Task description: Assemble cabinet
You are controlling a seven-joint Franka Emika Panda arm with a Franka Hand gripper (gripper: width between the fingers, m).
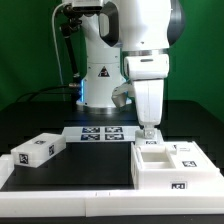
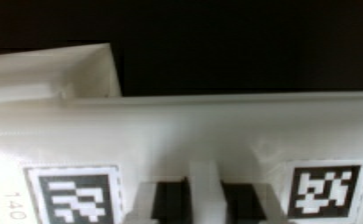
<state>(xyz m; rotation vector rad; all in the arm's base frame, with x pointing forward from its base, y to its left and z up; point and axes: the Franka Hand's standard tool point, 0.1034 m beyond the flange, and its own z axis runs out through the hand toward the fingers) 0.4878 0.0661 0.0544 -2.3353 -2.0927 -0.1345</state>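
Note:
The cabinet (image 1: 168,168), a large white box with marker tags, lies on the table at the exterior view's right. My gripper (image 1: 150,133) points straight down at a door handle at its far left corner. In the wrist view white parts fill the lower part of the picture, with a tag on each side. My gripper (image 2: 204,196) shows as two dark fingers (image 2: 165,200) close on either side of a thin white door handle, so it looks shut on that handle. A smaller white tagged block (image 1: 35,152) lies apart at the exterior view's left.
The marker board (image 1: 100,133) lies flat on the black table in front of the robot's base (image 1: 100,85). A white border (image 1: 70,200) runs along the table's near edge.

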